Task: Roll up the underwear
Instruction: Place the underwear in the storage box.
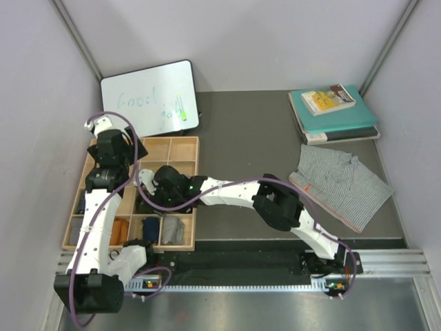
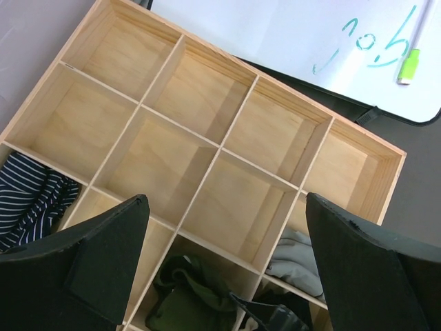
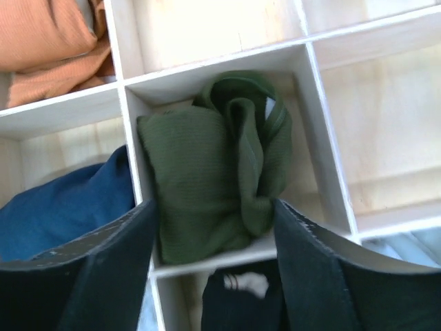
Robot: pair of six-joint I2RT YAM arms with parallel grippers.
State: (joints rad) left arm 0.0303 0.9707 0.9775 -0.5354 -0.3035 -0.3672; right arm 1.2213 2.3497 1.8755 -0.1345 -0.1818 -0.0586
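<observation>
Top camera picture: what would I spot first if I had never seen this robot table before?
The wooden tray of little boxes on the left catches the eye, with both arms reaching over it. In the right wrist view, the right tool stands open over the bundled olive green underwear sitting in one box. On the table's right side, the grey-and-white patterned underwear lies spread flat, not yet rolled.

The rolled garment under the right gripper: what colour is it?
The garment is olive green, clearest in the right wrist view.
</observation>
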